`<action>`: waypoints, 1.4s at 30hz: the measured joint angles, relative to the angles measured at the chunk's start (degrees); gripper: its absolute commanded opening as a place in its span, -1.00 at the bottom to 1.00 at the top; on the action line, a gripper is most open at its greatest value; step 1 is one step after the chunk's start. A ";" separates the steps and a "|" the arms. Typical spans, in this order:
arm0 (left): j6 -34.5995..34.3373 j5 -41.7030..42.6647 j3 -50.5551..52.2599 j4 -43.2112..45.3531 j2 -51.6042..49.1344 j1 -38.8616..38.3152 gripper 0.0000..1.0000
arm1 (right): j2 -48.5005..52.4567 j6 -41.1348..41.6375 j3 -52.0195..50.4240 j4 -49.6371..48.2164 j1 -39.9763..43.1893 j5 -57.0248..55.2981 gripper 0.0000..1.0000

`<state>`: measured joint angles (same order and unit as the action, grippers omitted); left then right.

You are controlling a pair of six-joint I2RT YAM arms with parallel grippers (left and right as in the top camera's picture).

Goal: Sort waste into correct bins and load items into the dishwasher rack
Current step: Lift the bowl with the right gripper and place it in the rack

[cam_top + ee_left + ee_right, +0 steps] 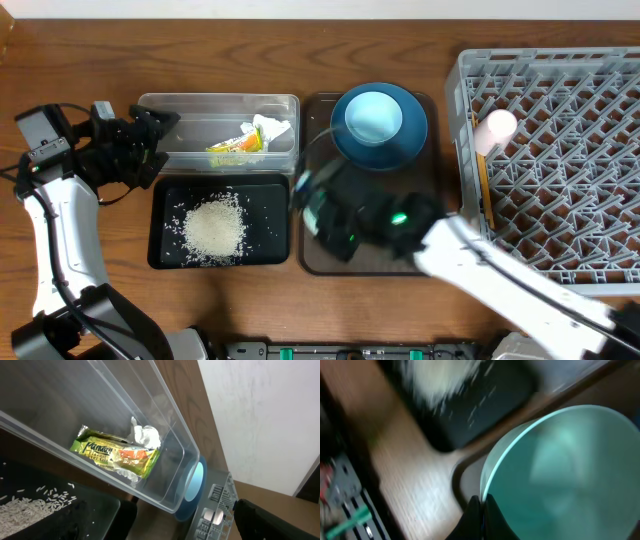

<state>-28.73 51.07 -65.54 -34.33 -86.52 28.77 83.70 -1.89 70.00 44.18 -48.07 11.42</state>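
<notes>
My right gripper (481,506) is shut on the rim of the mint-green bowl (560,470) and holds it over the brown serving tray; in the overhead view this gripper (325,215) is blurred. The dark-blue plate (400,145) with the light-blue saucer (373,117) on it sits at the tray's far end. The clear tub (190,105) holds the snack wrapper (232,146) and the napkin (270,130). Rice (212,228) lies in the black tray (165,250). My left gripper (143,140) is open and empty by the tub's left end. The pink cup (497,125) and chopsticks (483,180) are in the rack (580,90).
The brown serving tray (310,262) lies between the black tray and the rack. The right arm slants from the bottom right across the tray's near end. A wall runs along the table's far edge.
</notes>
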 measured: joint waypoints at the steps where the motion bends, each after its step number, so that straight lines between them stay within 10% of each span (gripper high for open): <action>1: 0.00 0.02 0.00 0.00 0.00 0.00 0.88 | -1.05 0.04 0.74 -0.04 1.57 0.79 -0.98; 22: 0.00 0.02 0.00 -0.02 0.00 0.00 0.88 | -2.93 -1.14 1.99 -15.26 57.75 40.44 -0.98; 42: 0.00 0.02 0.00 -0.02 0.00 0.00 0.88 | 19.96 1.44 2.03 -41.77 75.01 61.05 -0.98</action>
<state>-28.73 51.09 -65.54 -34.35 -86.52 28.77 103.66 -0.45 72.03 2.42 26.94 72.47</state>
